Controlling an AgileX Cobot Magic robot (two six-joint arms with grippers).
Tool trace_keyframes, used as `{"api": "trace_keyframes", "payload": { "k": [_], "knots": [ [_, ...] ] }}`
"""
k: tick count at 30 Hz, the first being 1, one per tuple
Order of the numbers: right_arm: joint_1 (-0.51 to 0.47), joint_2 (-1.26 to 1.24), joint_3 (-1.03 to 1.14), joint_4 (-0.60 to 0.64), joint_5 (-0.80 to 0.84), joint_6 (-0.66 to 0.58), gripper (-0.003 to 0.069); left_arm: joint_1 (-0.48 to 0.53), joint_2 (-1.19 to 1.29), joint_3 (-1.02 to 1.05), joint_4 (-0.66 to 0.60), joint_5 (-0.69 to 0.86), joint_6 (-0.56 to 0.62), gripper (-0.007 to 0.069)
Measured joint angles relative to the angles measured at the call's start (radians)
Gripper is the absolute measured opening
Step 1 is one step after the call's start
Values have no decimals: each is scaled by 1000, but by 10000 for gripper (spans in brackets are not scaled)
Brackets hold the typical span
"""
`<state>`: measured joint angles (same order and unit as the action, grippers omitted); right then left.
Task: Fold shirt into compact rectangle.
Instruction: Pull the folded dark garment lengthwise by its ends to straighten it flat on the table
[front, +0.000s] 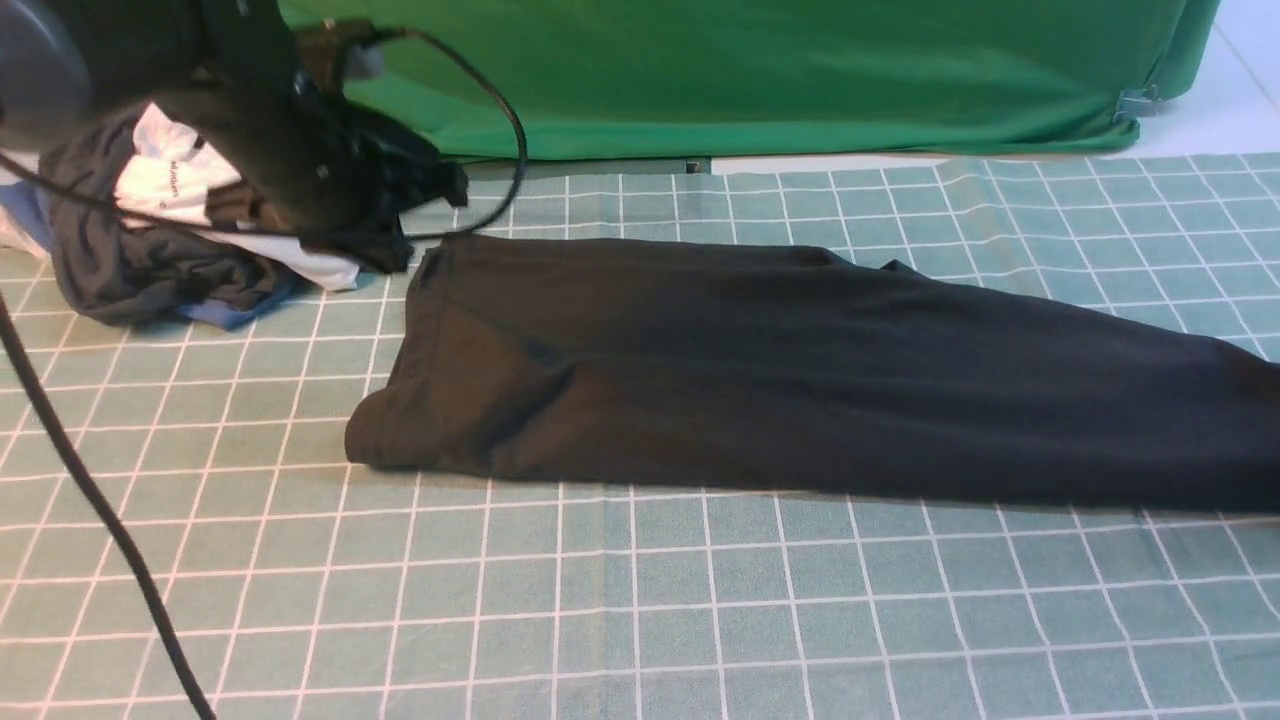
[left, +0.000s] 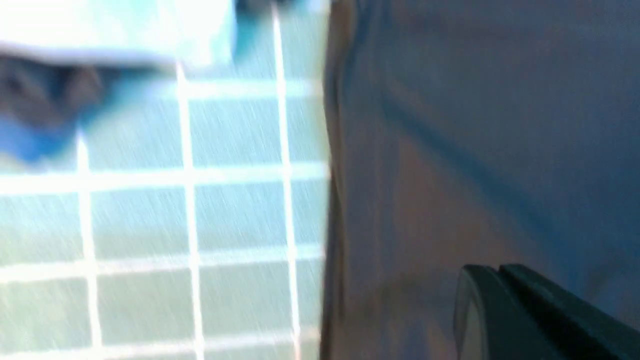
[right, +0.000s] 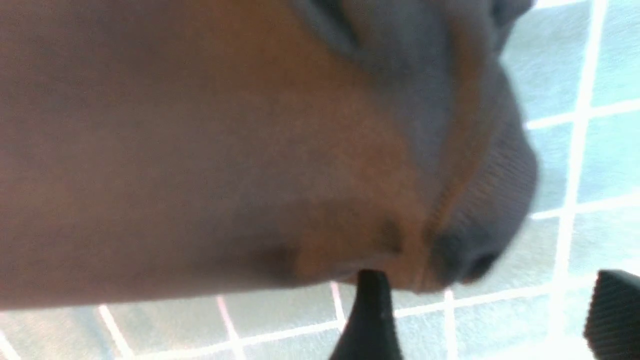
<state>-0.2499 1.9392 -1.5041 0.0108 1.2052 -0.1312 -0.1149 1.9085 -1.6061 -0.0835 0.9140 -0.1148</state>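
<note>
A long, softly creased black cotton shirt (front: 800, 390) spans the green, white-gridded cloth on the bench (front: 620, 620), from nine o'clock to three o'clock. The left fingers (left: 492, 272) are pressed together; the right fingers (right: 372, 300) stand wide, empty.

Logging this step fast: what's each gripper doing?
Left gripper: closed; whether it holds anything can't be told.
Right gripper: open, holding nothing, beside the black shirt's end.
</note>
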Motion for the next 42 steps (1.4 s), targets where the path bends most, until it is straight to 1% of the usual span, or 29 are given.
{"api": "trace_keyframes", "payload": {
  "k": [3, 4, 7, 8, 9, 11, 13, 14, 15, 18, 20, 22, 24, 26, 27, 28, 30, 32, 36, 42],
  "knots": [
    [42, -58, -2, -2, -11, -1, 500, 4, 67, -81, 13, 9, 14, 64],
    [42, -62, -2, -2, -12, -1, 500, 5, 78, -87, 15, 9, 15, 68],
    [101, -111, -4, 0, -37, -5, 478, 5, 175, -177, 23, 8, 22, 175],
    [119, -121, -4, 1, -45, -6, 477, 5, 219, -206, 32, -2, 23, 223],
    [125, -122, -4, 1, -46, -6, 477, 5, 219, -210, 32, -5, 23, 231],
    [152, -126, -4, 1, -50, -7, 474, 5, 294, -261, 52, -43, 25, 341],
    [165, -126, -4, 1, -53, -8, 474, 5, 331, -281, 58, -75, 25, 386],
    [172, -126, -4, 1, -57, -8, 474, 5, 353, -292, 61, -100, 33, 421],
    [175, -126, -4, 1, -62, -8, 473, 5, 369, -295, 67, -124, 37, 439],
    [180, -126, -4, 1, -70, -8, 473, 5, 395, -296, 83, -169, 40, 454],
    [179, -126, -4, 1, -73, -8, 473, 5, 419, -296, 94, -202, 40, 445],
    [179, -126, -4, 1, -80, -8, 472, 5, 431, -296, 97, -205, 41, 409],
    [179, -126, -4, 1, -96, -8, 470, 5, 436, -296, 97, -200, 41, 318],
    [179, -126, -4, 5, -112, -10, 460, 5, 437, -298, 97, -189, 44, 190],
    [179, -126, -4, 8, -116, -12, 459, 5, 437, -298, 97, -189, 44, 175],
    [180, -126, -4, 17, -129, -17, 444, 5, 433, -299, 99, -182, 48, 84],
    [184, -126, -4, 30, -139, -28, 427, 5, 420, -299, 111, -171, 51, 38],
    [190, -126, -4, 42, -151, -31, 409, 5, 396, -299, 119, -167, 60, 23],
    [206, -126, -4, 51, -181, -34, 401, 5, 340, -299, 125, -184, 72, 21],
    [211, -126, -4, 54, -225, -34, 400, 5, 318, -304, 155, -290, 72, 21]
  ]
}}
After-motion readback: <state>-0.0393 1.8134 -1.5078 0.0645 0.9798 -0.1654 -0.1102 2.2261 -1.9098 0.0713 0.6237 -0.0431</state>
